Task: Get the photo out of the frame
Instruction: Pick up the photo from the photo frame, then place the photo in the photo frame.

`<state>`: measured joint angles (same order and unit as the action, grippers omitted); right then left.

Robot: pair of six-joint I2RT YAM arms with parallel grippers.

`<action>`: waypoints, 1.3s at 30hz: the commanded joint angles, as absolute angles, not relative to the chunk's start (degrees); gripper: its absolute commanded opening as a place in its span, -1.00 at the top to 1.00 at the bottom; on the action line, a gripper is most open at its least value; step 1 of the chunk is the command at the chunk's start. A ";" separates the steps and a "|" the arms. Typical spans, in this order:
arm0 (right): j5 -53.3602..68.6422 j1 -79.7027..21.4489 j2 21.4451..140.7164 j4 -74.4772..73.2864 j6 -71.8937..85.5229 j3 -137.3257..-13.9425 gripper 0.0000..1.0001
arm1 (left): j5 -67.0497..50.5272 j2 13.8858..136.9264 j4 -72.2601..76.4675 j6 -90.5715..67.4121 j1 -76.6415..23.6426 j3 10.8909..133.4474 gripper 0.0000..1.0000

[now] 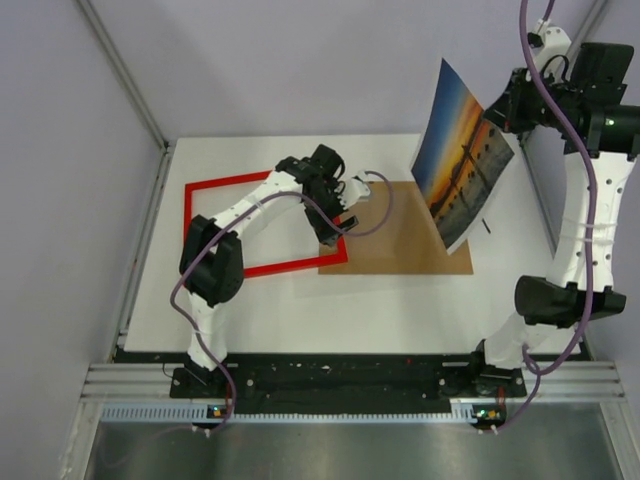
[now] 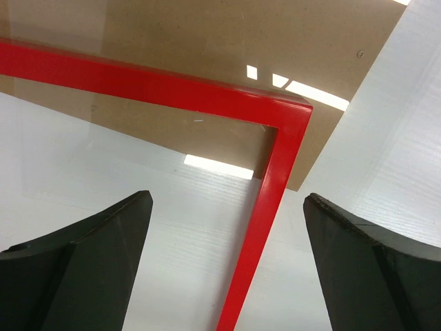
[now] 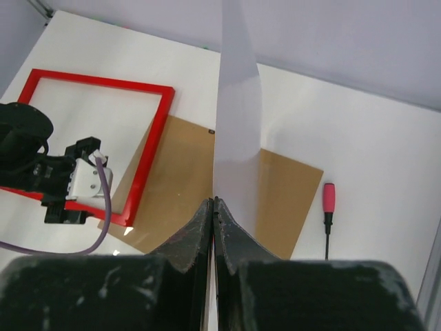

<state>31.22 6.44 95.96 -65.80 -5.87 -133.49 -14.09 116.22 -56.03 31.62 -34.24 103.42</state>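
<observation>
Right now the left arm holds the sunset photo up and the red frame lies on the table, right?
Not quite: the right gripper holds the photo up, seen in the top view. The frame does lie on the table.

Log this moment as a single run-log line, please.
right gripper shut on photo, held aloft | left gripper open over frame corner | backing board flat, under frame corner

The frame [image 1: 215, 186] lies flat on the left half of the table [image 1: 300, 310]. Its near right corner rests on the near left corner of the board [image 1: 400, 245], which lies just to its right. The left gripper [image 1: 332, 232] hangs over that corner. The photo [image 1: 460, 155] stands in the air above the board's right part, pinched by the right gripper [image 3: 214, 203]. A screwdriver [image 3: 329, 203] lies right of the board, apart from it.
</observation>
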 commanded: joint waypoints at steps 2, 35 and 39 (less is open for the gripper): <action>35.07 3.79 92.90 -62.05 -3.87 -136.06 1.00 | -14.07 112.76 -51.69 29.89 -33.58 103.89 -0.96; 14.78 14.32 78.23 -27.25 2.47 -70.33 1.00 | -9.93 119.36 -39.99 23.47 -32.26 107.49 -0.97; 12.04 14.94 75.06 -24.18 1.93 -64.61 1.00 | -9.76 119.88 -39.03 23.03 -32.34 107.40 -0.96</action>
<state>16.32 14.13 80.82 -32.64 2.90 -67.70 -8.75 120.57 -41.93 24.08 -32.34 108.07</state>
